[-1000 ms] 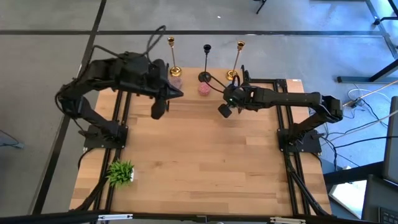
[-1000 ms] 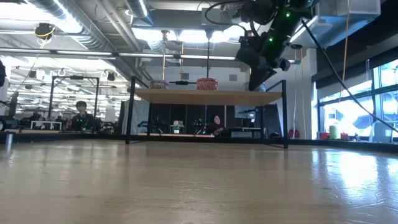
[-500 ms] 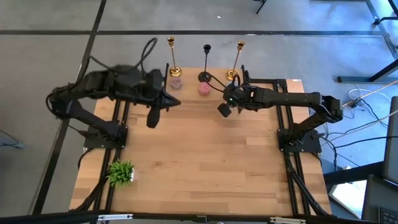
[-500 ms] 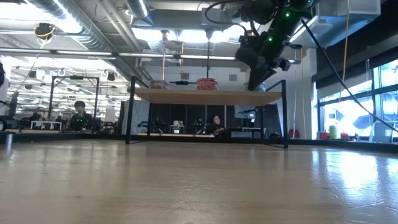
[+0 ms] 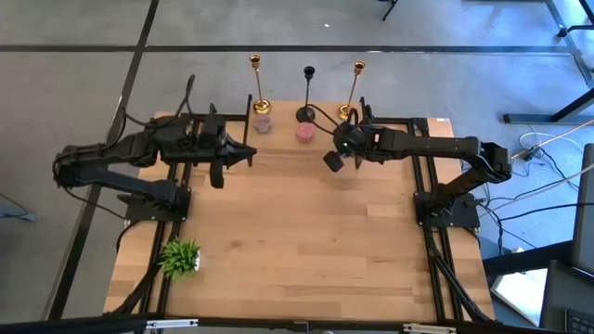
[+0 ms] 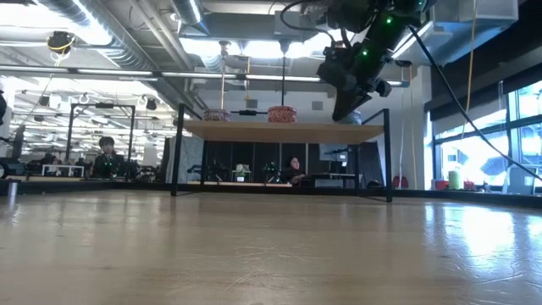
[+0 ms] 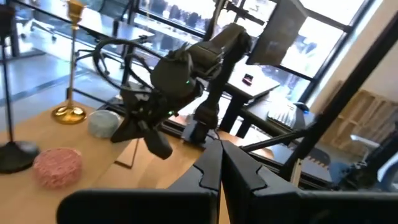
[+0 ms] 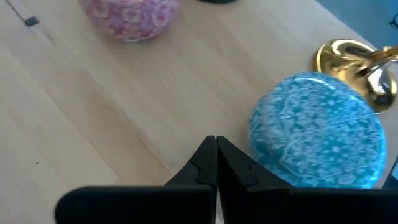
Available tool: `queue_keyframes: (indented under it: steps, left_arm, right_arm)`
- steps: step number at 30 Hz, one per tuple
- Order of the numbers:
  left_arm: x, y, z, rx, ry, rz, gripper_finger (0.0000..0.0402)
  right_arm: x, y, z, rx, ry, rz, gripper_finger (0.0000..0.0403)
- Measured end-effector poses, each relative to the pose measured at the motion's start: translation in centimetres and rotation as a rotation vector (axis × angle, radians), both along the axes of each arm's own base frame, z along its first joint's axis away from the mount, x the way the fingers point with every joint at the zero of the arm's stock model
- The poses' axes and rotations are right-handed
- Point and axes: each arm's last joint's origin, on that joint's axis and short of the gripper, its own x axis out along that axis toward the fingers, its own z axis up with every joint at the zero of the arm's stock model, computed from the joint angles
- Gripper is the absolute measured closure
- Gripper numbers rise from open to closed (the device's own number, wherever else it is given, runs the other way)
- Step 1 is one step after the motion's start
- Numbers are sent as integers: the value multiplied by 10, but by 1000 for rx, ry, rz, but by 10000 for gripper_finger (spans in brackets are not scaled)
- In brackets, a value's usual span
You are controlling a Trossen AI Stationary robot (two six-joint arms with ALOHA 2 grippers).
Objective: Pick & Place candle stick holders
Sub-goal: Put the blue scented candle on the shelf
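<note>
The three tall thin metal candle stick holders stand in a row at the counter's [image 5: 306,241] far edge: a shiny gold one [image 5: 257,85] on the left, a black one [image 5: 307,93] in the middle, a second gold one [image 5: 354,89] on the right. The right claw [image 5: 333,161], pinched shut and empty, hangs just before the round blue patterned tin [image 8: 318,139] beside that right gold base. It should spread first, then meet the thin stem squarely and low, clear of the tin. The left claw [image 5: 217,174] waits, also closed on nothing.

text: none legible | labels: none | far-room signs: perhaps there, too blurred to read
</note>
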Motion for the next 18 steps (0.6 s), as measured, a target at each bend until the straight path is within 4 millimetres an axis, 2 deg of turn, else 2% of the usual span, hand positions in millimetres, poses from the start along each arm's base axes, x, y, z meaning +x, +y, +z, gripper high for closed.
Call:
queue_keyframes:
  steps: [11, 18]
  left_arm:
    - [-2, 0, -1, -3, -22, 16, 400]
    - [-2, 0, -1, -7, -22, 16, 400]
  right_arm:
    - [-8, -19, 0, -28, 30, -68, 403]
    - [-7, -15, -1, -23, 43, -43, 403]
